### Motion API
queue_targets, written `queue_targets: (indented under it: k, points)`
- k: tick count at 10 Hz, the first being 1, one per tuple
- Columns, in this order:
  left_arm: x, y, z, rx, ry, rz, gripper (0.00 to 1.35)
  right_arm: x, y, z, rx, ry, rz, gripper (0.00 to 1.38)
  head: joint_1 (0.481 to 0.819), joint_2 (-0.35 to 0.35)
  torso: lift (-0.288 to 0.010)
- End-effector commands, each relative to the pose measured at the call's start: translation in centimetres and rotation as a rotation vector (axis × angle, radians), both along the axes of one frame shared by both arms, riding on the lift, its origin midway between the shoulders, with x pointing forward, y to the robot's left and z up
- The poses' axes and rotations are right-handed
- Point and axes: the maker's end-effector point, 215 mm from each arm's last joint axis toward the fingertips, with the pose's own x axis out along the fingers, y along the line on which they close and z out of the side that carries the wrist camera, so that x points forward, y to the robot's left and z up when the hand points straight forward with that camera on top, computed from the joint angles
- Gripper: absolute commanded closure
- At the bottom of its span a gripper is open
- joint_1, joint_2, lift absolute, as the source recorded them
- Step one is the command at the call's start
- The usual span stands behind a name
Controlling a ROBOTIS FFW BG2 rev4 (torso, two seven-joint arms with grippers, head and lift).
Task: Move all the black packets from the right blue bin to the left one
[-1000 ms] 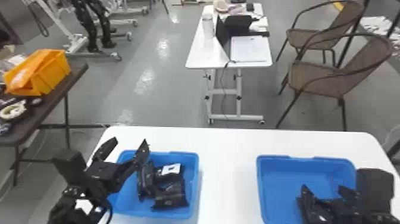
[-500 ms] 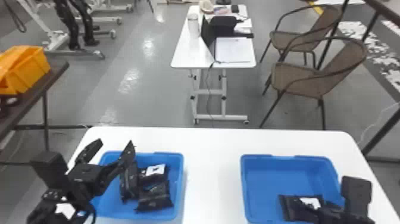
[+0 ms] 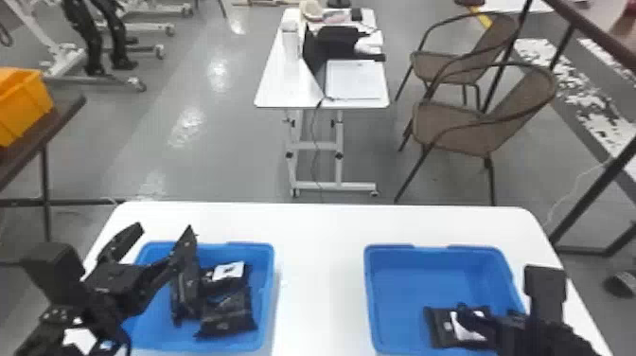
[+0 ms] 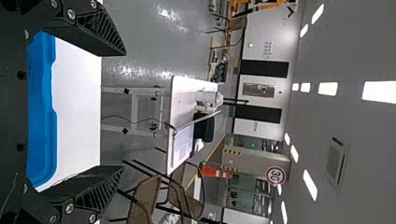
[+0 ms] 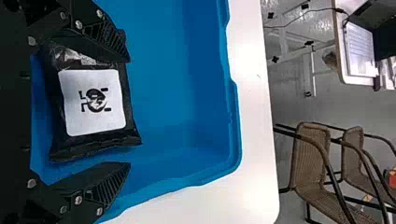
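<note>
- In the right bin (image 3: 426,247) lies one black packet (image 3: 439,327), its white label facing up.
- Over it, the right gripper (image 3: 487,313) has its fingers spread, one overlapping the packet's end in the wrist view.
- In the left bin (image 3: 271,289), three packets (image 3: 229,316) lie bunched.
- At that bin's left side, the left gripper (image 3: 163,229) is spread wide.
- Under both bins: a white table (image 3: 322,265).

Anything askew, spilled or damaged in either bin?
Nothing stands out: the packet in the right blue bin lies label up without visible tears, and packets jumbled in the left blue bin show no spill.
</note>
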Motion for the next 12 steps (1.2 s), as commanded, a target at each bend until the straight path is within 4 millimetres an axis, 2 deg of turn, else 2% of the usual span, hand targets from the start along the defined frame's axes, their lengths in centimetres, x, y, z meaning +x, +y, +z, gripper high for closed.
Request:
queue_targets:
  k: [1, 5, 10, 12]
  points:
    - [0.1, -0.1, 0.0, 0.002, 0.001, -0.001, 0.17, 0.3, -0.1, -0.6, 0.005, 0.034, 0.023, 0.26, 0.695, 0.018, 0.000]
    - [0.4, -0.7, 0.0, -0.002, 0.004, -0.011, 0.17, 0.6, 2.0, -2.1, 0.041, 0.091, 0.092, 0.26, 0.695, 0.026, 0.000]
    - [0.3, -1.0, -0.5, -0.023, 0.016, -0.013, 0.17, -1.3, 1.0, -3.7, 0.019, 0.185, 0.094, 0.25, 0.695, 0.026, 0.000]
    - [0.3, -0.9, -0.6, -0.024, 0.016, -0.012, 0.17, -1.7, 1.5, -5.1, 0.034, 0.227, 0.112, 0.25, 0.695, 0.020, 0.000]
